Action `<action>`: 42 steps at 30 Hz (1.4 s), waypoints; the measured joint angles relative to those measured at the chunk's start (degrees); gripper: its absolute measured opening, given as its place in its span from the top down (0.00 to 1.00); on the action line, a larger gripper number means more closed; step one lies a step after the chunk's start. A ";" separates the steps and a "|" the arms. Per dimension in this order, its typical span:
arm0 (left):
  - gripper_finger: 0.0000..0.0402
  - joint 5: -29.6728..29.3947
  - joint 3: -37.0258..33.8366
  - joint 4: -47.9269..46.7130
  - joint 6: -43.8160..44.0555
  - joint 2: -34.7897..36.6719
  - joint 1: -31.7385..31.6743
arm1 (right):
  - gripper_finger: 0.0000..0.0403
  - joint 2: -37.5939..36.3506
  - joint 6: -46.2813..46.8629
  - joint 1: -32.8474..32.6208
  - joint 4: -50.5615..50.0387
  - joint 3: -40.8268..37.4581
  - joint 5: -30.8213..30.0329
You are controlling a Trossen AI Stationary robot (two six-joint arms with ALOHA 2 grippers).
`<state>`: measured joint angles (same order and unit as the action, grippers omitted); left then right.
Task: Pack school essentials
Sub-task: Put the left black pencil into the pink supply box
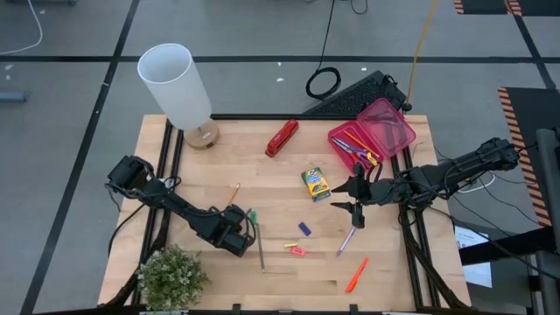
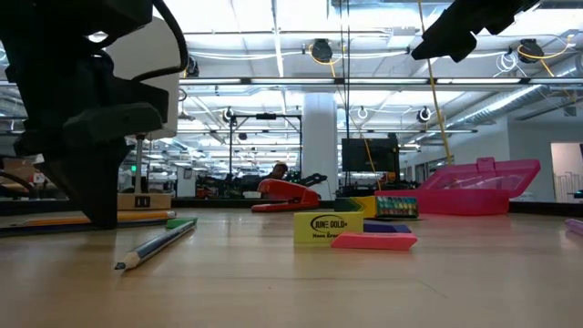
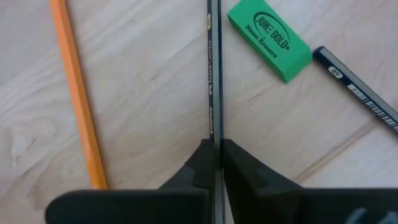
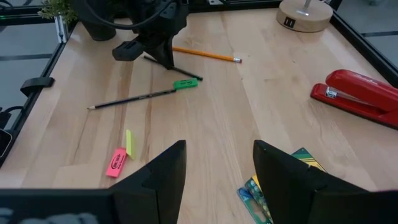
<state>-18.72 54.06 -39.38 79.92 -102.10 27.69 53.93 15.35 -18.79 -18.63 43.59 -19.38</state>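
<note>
The tabletop (image 1: 289, 271) is pale wood with a fine grain and a smooth, matt finish. The red stapler (image 4: 360, 93) looks like glossy plastic. The pink box (image 2: 478, 189) is translucent plastic. The green eraser (image 3: 268, 38) has a dull, rubbery face. The left end effector (image 3: 217, 163) has fingers (image 3: 202, 165) of matt black plastic. The lamp shade (image 1: 173, 86) looks smooth and white.

dark pencil (image 3: 213, 81) flat in left hand (image 3: 217, 163); green eraser (image 3: 268, 39) beside
</note>
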 joint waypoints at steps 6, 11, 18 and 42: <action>0.95 0.00 0.01 0.02 -1.15 0.64 -0.05 | 0.56 0.00 0.00 0.00 0.00 0.00 0.00; 0.96 -0.42 -0.28 -0.43 -3.12 3.06 -0.48 | 0.56 0.00 -0.15 0.00 0.07 0.00 0.00; 0.94 -2.90 -0.21 -0.74 -5.93 7.50 -1.04 | 0.56 -0.02 0.00 -0.01 0.85 0.00 0.00; 0.97 -4.07 0.05 25.34 -44.75 12.94 -7.69 | 0.56 17.35 -5.57 0.51 29.31 -0.04 0.13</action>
<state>-22.79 54.11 -14.04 35.17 -89.17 20.00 71.28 9.78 -18.28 10.67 43.55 -19.24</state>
